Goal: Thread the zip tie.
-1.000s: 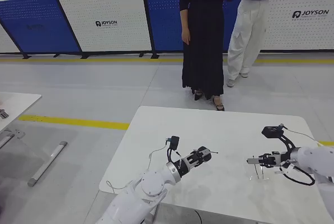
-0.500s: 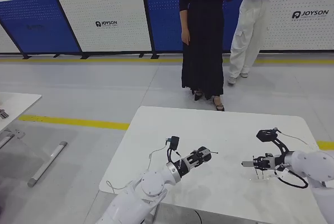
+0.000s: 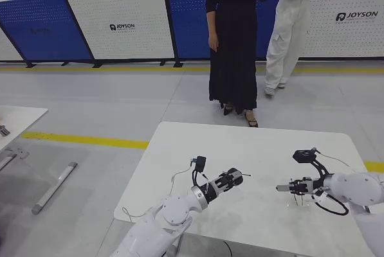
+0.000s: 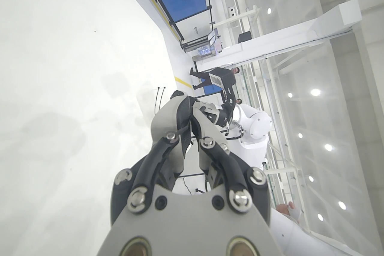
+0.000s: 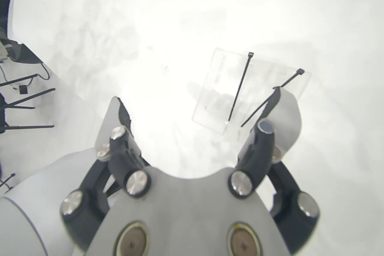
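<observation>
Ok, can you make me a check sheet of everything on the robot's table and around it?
surface: white table, with faint smudges.
job's things: two black zip ties lying on a clear plate.
clutter: nothing seen.
grippers: right gripper open, hanging over the table at the plate's edge; left gripper shut on a thin black strip, maybe another zip tie.
cables: black cable at the left wrist; cable loop on the right arm.
surroundings: blue and white panels, yellow floor line, second table.
</observation>
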Tool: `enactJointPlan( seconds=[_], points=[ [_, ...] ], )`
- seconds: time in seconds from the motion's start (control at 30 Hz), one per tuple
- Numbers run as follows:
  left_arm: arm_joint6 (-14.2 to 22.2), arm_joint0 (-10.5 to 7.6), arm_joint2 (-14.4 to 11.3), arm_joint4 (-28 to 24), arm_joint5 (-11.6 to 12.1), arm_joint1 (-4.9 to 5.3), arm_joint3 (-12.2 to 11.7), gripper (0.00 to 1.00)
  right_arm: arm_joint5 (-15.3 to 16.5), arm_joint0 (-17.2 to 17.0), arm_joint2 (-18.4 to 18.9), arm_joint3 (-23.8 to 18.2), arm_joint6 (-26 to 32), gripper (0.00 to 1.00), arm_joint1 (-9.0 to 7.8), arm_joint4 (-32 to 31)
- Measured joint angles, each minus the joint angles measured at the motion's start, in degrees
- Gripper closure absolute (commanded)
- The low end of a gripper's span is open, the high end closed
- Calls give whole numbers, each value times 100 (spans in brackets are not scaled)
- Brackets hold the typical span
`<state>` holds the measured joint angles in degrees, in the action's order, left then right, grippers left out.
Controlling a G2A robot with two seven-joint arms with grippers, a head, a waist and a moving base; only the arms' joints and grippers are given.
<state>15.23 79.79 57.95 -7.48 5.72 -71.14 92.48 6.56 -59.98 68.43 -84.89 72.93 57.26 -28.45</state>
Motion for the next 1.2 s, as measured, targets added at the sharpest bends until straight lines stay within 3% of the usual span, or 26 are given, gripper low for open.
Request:
enactJointPlan(
  seconds=[0.03, 0.07, 0.1, 0.13, 0.2, 0.4, 0.47, 0.63, 1.2],
  points=[
    [0, 0, 0, 0, 0, 0, 0, 100, 0, -21, 43, -13, -1, 7, -13, 6],
    [0, 0, 0, 0, 0, 0, 0, 100, -4, -42, 83, -32, 7, 25, -25, 9],
    [0, 0, 0, 0, 0, 0, 0, 100, -21, -69, 126, -57, 29, 25, -40, -2],
    [0, 0, 0, 0, 0, 0, 0, 100, -41, -86, 152, -76, 45, 52, -51, -22],
    [0, 0, 0, 0, 0, 0, 0, 100, -81, -114, 187, -118, 90, 57, -71, -61],
    [0, 0, 0, 0, 0, 0, 0, 100, -187, -111, 180, -173, 204, 58, -101, -133],
    [0, 0, 0, 0, 0, 0, 0, 100, -223, -86, 158, -148, 208, 63, -102, -135],
    [0, 0, 0, 0, 0, 0, 0, 100, -344, 13, 78, -46, 216, 61, -98, -170],
    [0, 0, 0, 0, 0, 0, 0, 100, -676, 603, -546, 632, 258, 71, 24, -368]
  ],
)
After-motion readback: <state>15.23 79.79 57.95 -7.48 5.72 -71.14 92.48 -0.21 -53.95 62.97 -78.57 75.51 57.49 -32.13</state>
